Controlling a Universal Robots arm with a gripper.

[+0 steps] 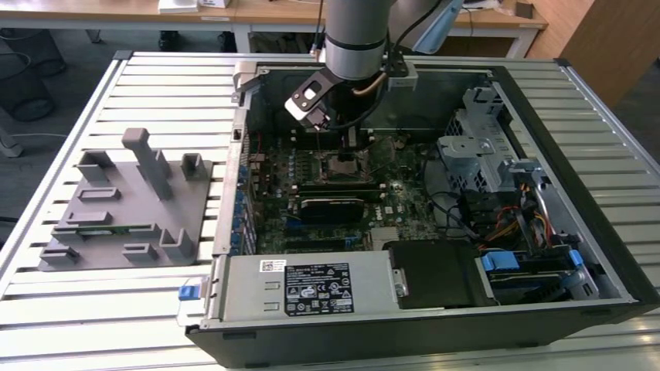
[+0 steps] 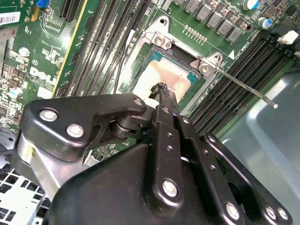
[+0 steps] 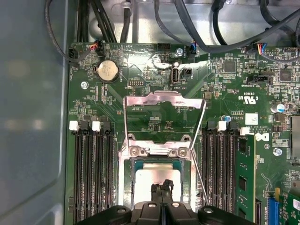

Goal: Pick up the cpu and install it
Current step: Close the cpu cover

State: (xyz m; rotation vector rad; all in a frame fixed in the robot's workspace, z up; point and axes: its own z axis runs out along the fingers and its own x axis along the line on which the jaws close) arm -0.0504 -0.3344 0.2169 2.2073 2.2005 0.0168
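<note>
Fingers of the gripper [image 2: 161, 90] stand pressed together into one narrow black point, with no gap you can see and nothing caught between them; the gripper [image 3: 162, 188] looks the same in the first wrist view. Right under that tip lies the cpu [image 2: 172, 71], flat inside the socket frame [image 2: 161, 40] with its pale shiny top up. You cannot tell whether the tip touches the metal or hovers just off it. The hinged load plate [image 3: 164, 99] stands raised beside the socket and the thin lever [image 2: 246, 88] sticks out free, so nothing clamps the cpu yet. Memory slots [image 3: 89, 173] flank the socket on both sides. In the exterior view the arm [image 1: 356, 31] reaches down into the open computer case [image 1: 608, 255]; a grey parts tray [image 1: 124, 209] lies well apart on the exterior view's left.

Expect the cpu to be light, stiff and thin, with a smooth lid that slips under a pinch. Its underside and the socket contacts are likely fragile, so take it by two opposite edges, keep it level, and never drag it
</note>
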